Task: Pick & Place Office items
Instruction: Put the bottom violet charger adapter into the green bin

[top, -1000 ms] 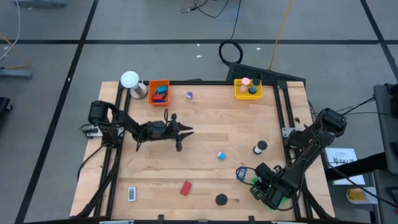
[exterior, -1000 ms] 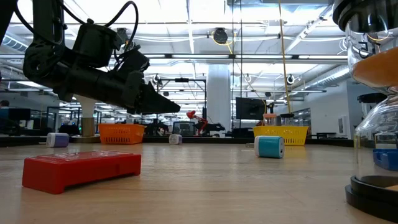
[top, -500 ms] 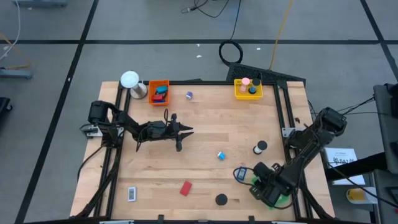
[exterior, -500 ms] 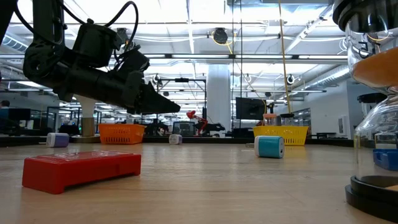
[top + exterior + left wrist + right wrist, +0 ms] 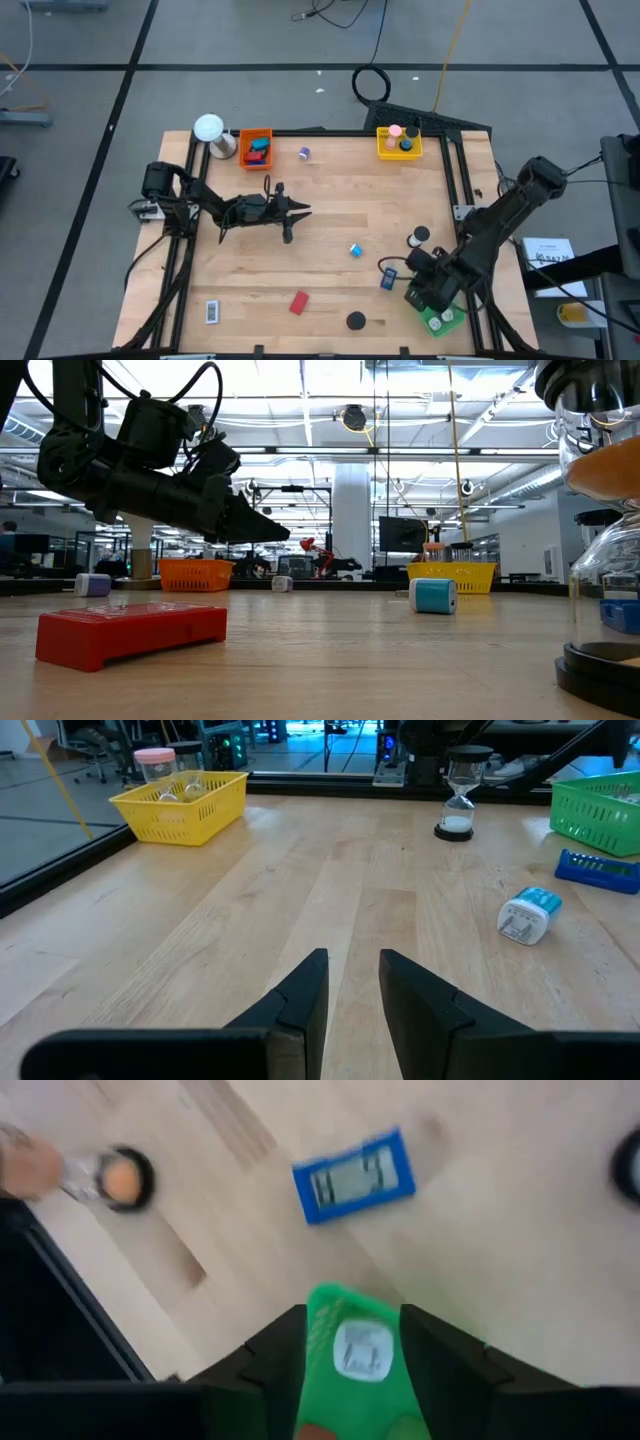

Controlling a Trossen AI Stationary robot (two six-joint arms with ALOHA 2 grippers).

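Wooden table [image 5: 330, 215] with scattered office items. Right tool [image 5: 345, 1342] rises empty above the green tray at the table's near right corner; a blue rectangle [image 5: 388, 279] lies just beside it. Left tool [image 5: 300, 210], fingers slightly parted and empty, hovers left of the table's centre.

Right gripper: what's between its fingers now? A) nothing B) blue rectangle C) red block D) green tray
A: in the right wrist view the right gripper has nothing between its fingers, and the green tray is on the table below them; the blue rectangle lies apart on the table.
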